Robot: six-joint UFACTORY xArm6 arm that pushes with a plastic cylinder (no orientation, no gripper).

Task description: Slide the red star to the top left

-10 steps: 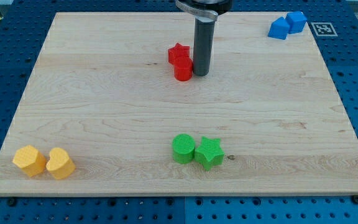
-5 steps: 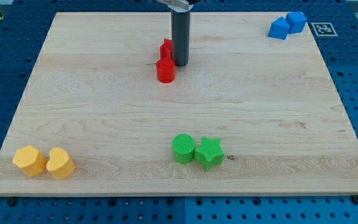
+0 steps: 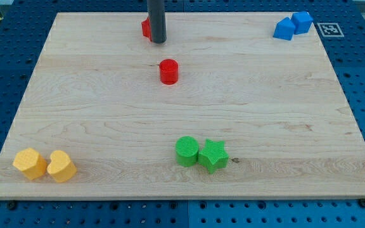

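Observation:
The red star (image 3: 146, 28) lies near the board's top edge, left of centre, mostly hidden behind my dark rod. My tip (image 3: 158, 41) rests on the board just to the star's right, touching or almost touching it. The red cylinder (image 3: 168, 71) stands alone below and a little right of my tip, apart from the star.
A green cylinder (image 3: 186, 151) and a green star (image 3: 213, 156) touch near the view's bottom centre. Two yellow blocks (image 3: 29, 163) (image 3: 61, 166) sit at the bottom left corner. Two blue blocks (image 3: 284, 29) (image 3: 301, 21) sit at the top right. The wooden board (image 3: 94, 114) carries them all.
My tip moved up and to the left, pushing the red star away from the red cylinder toward the top edge. The red cylinder shifted left at first and then stayed put.

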